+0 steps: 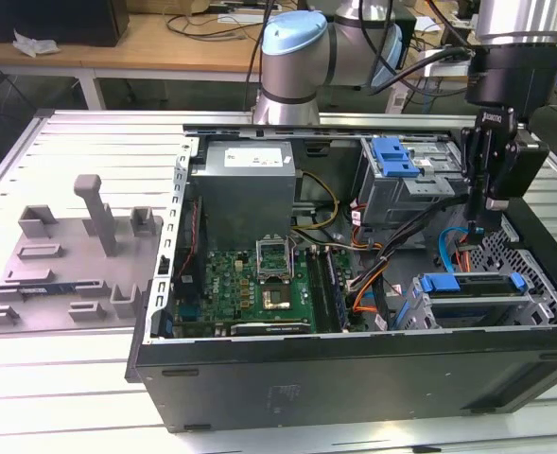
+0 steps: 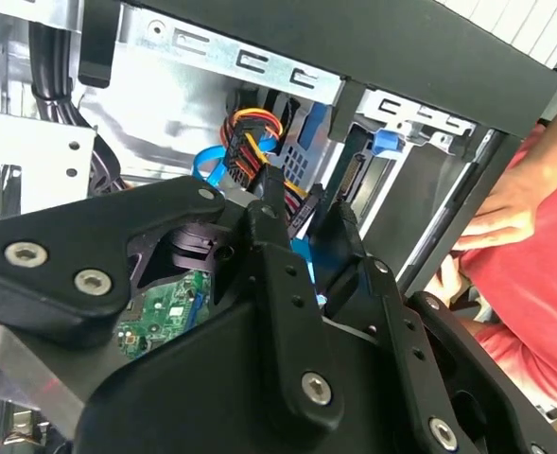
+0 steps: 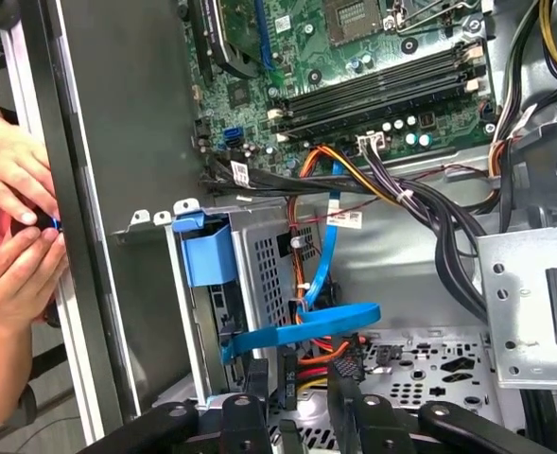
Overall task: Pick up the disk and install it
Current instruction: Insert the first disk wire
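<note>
my gripper hangs inside the open computer case, over the drive cage at the case's near corner on the exterior view's right. my fingers stand slightly apart, closed on a cable's black connector. the disk sits in that cage just below me, blue frame along its edges, with a flat blue cable beside it. a person's hands touch the case's outer wall.
</note>
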Motion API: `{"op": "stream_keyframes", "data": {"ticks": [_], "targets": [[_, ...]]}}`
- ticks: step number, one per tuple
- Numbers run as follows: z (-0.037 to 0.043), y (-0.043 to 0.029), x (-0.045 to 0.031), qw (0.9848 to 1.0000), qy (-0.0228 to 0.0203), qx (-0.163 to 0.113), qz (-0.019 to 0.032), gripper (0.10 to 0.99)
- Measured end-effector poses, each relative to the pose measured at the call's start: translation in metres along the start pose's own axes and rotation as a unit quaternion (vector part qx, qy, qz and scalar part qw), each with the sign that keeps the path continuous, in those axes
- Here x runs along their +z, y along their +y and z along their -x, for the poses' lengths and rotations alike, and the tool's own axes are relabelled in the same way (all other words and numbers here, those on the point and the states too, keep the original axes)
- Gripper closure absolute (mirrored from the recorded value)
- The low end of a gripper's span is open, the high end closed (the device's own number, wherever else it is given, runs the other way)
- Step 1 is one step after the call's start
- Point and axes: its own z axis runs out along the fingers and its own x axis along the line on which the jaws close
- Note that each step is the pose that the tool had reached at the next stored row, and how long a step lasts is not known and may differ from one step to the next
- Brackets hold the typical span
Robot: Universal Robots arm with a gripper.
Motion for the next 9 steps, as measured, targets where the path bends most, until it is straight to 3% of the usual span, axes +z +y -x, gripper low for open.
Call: {"op": "stream_keyframes", "data": {"ticks": [9], "targets": [[0.0001,0.0017,0.0006,1.0000,0.0022,0.000,-0.0005,0.702]]}}
